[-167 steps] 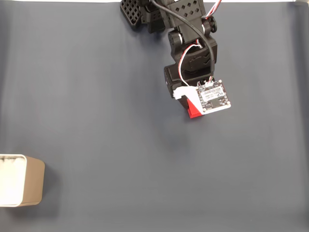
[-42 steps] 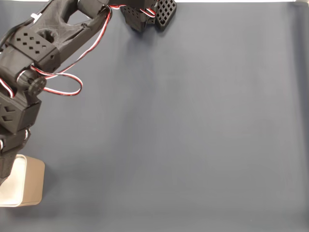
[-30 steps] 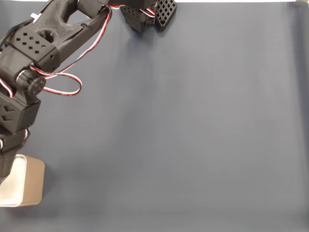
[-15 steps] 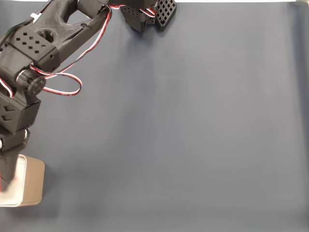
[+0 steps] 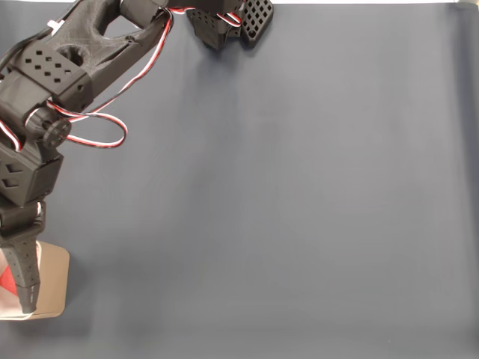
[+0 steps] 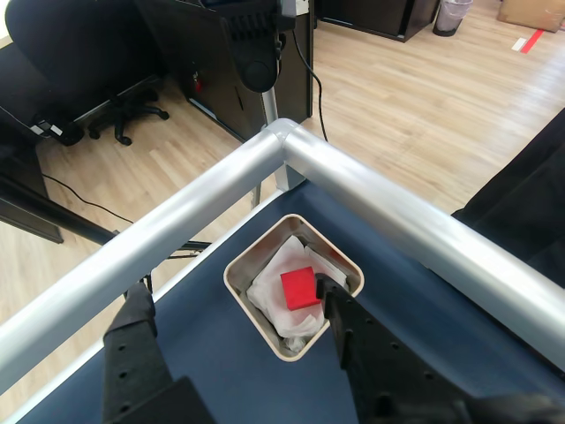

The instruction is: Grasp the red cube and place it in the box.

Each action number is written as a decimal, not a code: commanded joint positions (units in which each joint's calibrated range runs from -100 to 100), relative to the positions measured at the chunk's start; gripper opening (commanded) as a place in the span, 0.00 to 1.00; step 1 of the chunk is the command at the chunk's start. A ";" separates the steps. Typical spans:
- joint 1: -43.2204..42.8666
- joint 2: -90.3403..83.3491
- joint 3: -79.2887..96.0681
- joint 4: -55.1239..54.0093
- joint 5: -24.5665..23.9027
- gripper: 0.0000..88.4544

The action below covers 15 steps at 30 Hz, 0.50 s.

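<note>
In the other view the red cube (image 6: 298,288) lies inside the box (image 6: 228,276), on crumpled white lining, with nothing touching it. My gripper (image 6: 234,293) hangs open just above the box, one black finger (image 6: 132,349) to the left of it and the other (image 6: 353,340) at its right rim. From the fixed view the arm reaches to the far left edge, where one finger (image 5: 25,273) crosses the beige box (image 5: 54,280). A bit of the red cube (image 5: 6,280) shows beside that finger.
The box sits at a corner of the dark blue mat (image 5: 284,209), beside the aluminium frame rails (image 6: 380,208). The arm's base (image 5: 224,22) stands at the mat's top edge. Beyond the rails are wooden floor and an office chair (image 6: 79,53).
The arm carried the cube from mid-mat to the box at far left. In the last half second the gripper opened, a finger swung down across the box, and the cube now lies inside.
</note>
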 commanded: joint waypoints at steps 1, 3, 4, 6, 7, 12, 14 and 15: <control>0.46 -0.46 -2.14 -1.25 -0.39 0.47; 0.46 -0.46 -2.32 -1.25 -0.39 0.47; 0.46 -0.46 -2.32 -1.25 -0.39 0.47; 0.46 -0.46 -2.41 -1.25 -0.39 0.47; 0.46 -0.46 -2.50 -1.25 -0.39 0.47; 0.46 -0.46 -2.78 -1.33 -0.44 0.47; 0.53 -0.46 -2.78 -1.33 -0.44 0.47; 0.53 -0.46 -2.78 -1.33 -0.49 0.47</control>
